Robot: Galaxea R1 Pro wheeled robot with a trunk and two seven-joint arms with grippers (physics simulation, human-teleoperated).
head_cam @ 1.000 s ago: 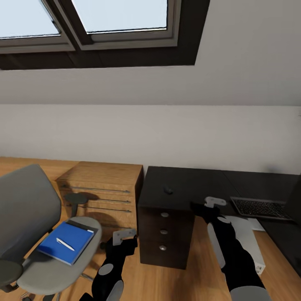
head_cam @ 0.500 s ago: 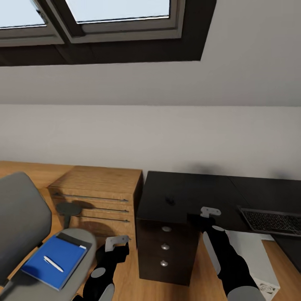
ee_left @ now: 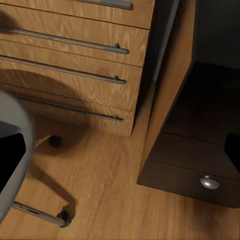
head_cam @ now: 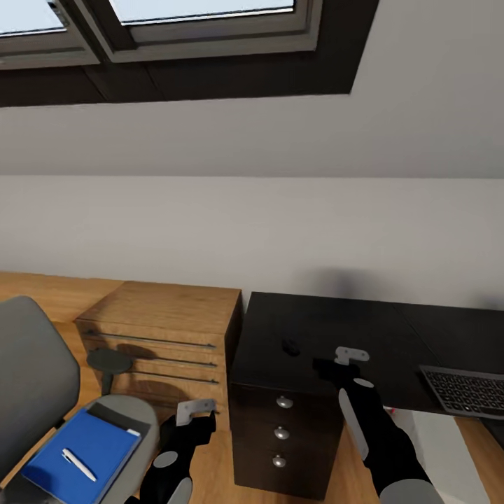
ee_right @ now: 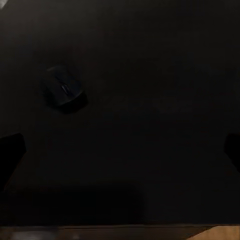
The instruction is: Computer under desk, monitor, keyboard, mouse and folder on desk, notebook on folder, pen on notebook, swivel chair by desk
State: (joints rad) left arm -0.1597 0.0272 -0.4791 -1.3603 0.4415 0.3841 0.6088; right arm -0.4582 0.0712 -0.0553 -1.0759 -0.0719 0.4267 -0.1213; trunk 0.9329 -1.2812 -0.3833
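Room: white wall beneath a dark-framed skylight window (head_cam: pixel 175 42); light wood floor (ee_left: pixel 105 190).
Work surface: the desk (head_cam: pixel 329 329) has a glossy black top, with its dark drawer unit (head_cam: pixel 280 434) showing three round silver knobs.
Adjacent furniture: a light wood drawer chest (head_cam: pixel 164 336) stands just left of the desk.
Mouse (head_cam: pixel 290 346): lies on the desk top, near and just left of the right gripper (head_cam: pixel 334 367); also seen at (ee_right: pixel 64 93).
Keyboard (head_cam: pixel 465 390): on the desk at the right edge.
Swivel chair (head_cam: pixel 42 392): at lower left; its seat carries the folder (head_cam: pixel 84 448), with the pen (head_cam: pixel 78 464) on top.
Right gripper: over the desk's front edge, fingers spread.
Left gripper (head_cam: pixel 190 418): low, between chair and drawer unit; finger spacing cannot be determined.
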